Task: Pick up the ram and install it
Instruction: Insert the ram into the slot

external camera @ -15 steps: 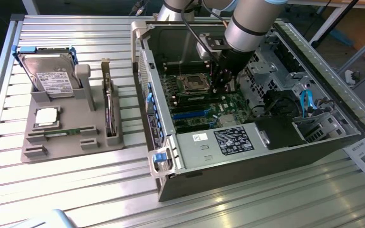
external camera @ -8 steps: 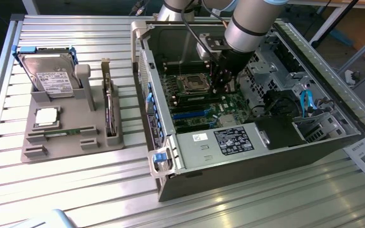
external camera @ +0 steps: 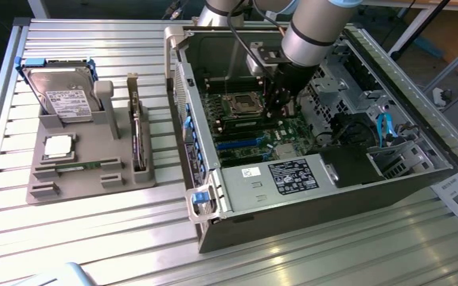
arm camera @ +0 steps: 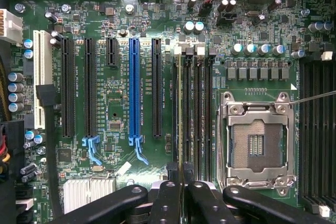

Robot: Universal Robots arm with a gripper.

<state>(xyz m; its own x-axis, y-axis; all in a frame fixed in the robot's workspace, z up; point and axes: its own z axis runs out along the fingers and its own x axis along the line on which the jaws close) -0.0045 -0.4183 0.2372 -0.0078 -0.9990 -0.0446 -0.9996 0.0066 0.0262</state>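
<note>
My gripper [arm camera: 182, 176] is clenched on the ram [arm camera: 181, 108], low inside the case [external camera: 309, 196]. I hold it edge-on, thin side up, so it runs parallel with the slots [arm camera: 202, 119] beside the empty socket [arm camera: 256, 142].

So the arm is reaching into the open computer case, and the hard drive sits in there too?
The arm does reach into the open computer case, but the hard drive stands outside it in the gray holder, as the exterior view shows.
</note>
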